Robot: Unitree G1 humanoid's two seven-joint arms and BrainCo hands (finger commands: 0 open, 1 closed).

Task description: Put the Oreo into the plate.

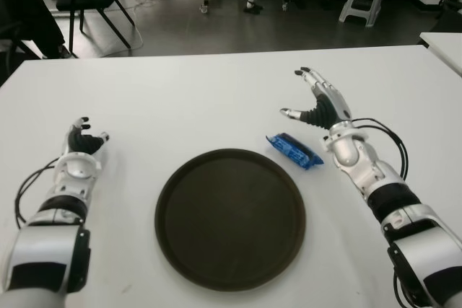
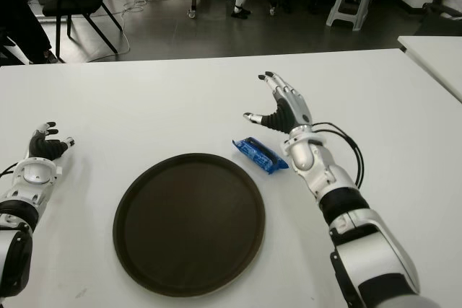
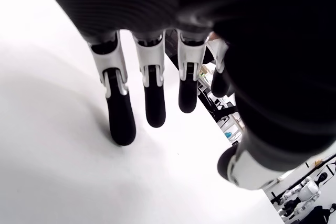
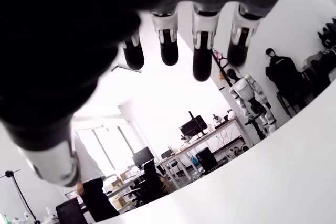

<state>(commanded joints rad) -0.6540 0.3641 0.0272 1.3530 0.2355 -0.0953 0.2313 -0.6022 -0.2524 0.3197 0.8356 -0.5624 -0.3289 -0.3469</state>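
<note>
- The Oreo (image 1: 294, 149), a small blue foil-wrapped pack, is seen lying flat on the white table (image 1: 180, 99), just beside the right rim of the dark round plate (image 1: 229, 218) and apart from it.
- The pack is judged light, with a slick, crinkly wrapper and brittle biscuits inside; a gentle pinch across its narrow sides, near the middle, is advised.
- The right hand (image 1: 317, 102) is held beyond the pack, raised, with fingers spread wide and nothing gripped.
- The left hand (image 1: 83, 142) is seen near the table's left side, fingers loosely extended, holding nothing.
- Ample bare tabletop is left around the pack; only the plate's low rim must be cleared on the short way inward.
</note>
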